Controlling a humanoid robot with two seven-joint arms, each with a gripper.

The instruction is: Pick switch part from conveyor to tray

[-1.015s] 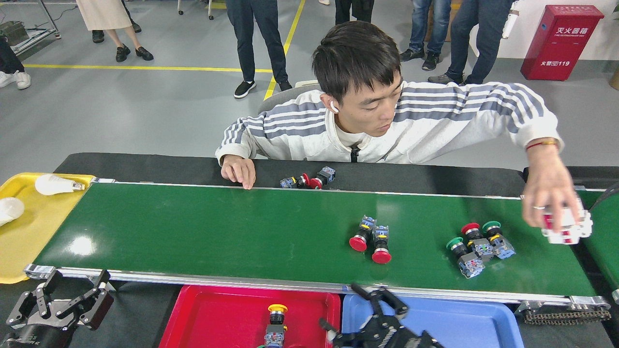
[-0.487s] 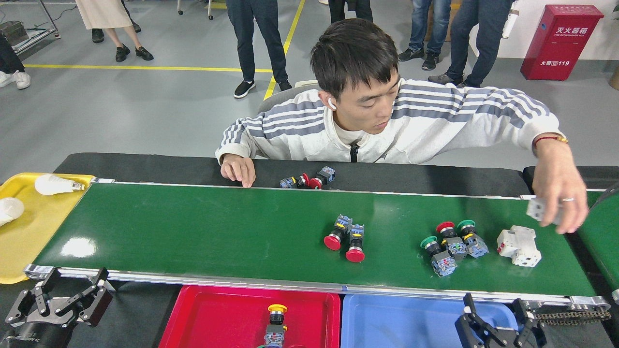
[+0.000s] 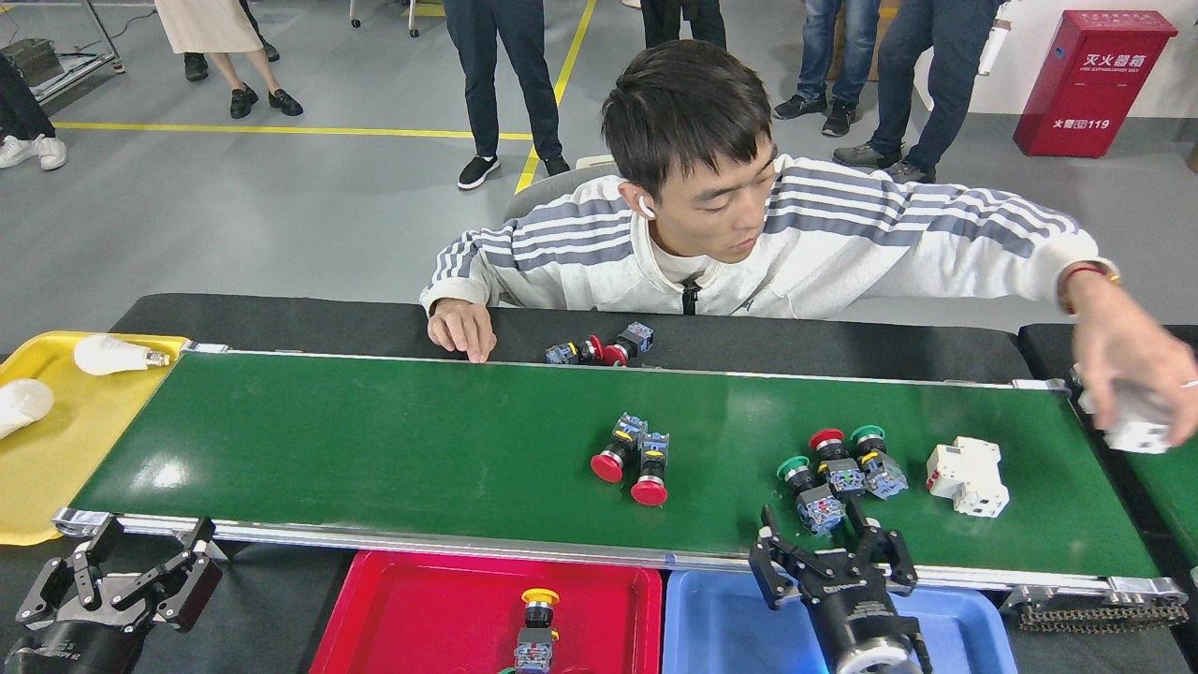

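On the green conveyor [image 3: 374, 449] lie two red-capped switch parts [image 3: 629, 459] near the middle. Right of them is a cluster of three switch parts [image 3: 836, 477], two green-capped and one red-capped, then a white breaker block [image 3: 969, 477]. My right gripper [image 3: 828, 552] stands open at the belt's near rail, its fingers just below the green-capped cluster and empty. My left gripper [image 3: 131, 571] is open and empty below the belt's near left corner. The red tray [image 3: 402, 608] holds one yellow-capped switch part [image 3: 535, 627]. The blue tray [image 3: 730, 627] lies under my right arm.
A person leans over the far side, one hand [image 3: 460, 329] on the far rail, the other hand [image 3: 1132, 374] holding a white block past the belt's right end. Two more switch parts [image 3: 604, 348] lie behind the far rail. A yellow tray [image 3: 56, 468] with bulbs sits left.
The parts have ridden leftward on the belt. My right gripper moved left and forward from the blue tray's right edge to the near rail below the cluster. The person's hand withdrew rightward.
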